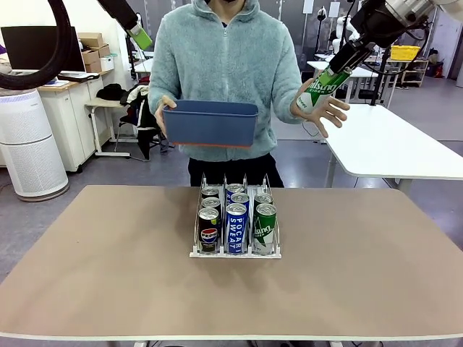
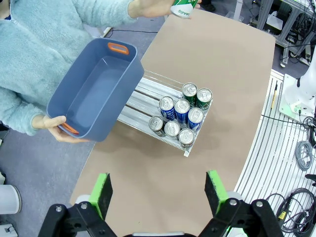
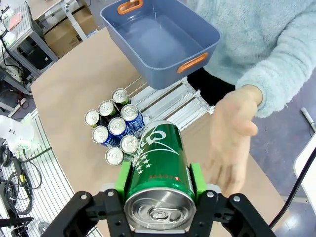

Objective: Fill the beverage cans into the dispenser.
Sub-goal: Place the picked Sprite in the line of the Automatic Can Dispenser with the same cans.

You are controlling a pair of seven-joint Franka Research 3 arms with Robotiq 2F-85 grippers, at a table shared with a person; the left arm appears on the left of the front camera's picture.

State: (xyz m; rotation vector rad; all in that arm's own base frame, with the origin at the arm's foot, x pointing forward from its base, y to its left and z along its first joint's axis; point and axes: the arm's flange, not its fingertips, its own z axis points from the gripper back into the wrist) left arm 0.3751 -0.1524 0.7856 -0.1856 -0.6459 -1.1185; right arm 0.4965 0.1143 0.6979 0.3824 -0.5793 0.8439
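Observation:
My right gripper (image 1: 340,69) is raised high at the upper right and shut on a green beverage can (image 1: 323,90), seen close up as the green can (image 3: 160,170) between the green pads. The person's open hand (image 1: 323,108) is right beside that can. The dispenser (image 1: 235,249) stands mid-table with several cans in three lanes: black Pepsi (image 1: 208,230), blue Pocari Sweat (image 1: 236,227) and green (image 1: 265,228). From above, the cans (image 2: 181,116) crowd the dispenser's (image 2: 148,106) front end. My left gripper (image 2: 157,190) hangs open high over the table, holding nothing.
The person holds an empty dark-blue bin (image 1: 210,123) in one hand above the dispenser's far end; it shows as the bin (image 2: 94,89) from the left wrist and the bin (image 3: 160,37) from the right wrist. The brown table (image 1: 108,253) has free room on both sides.

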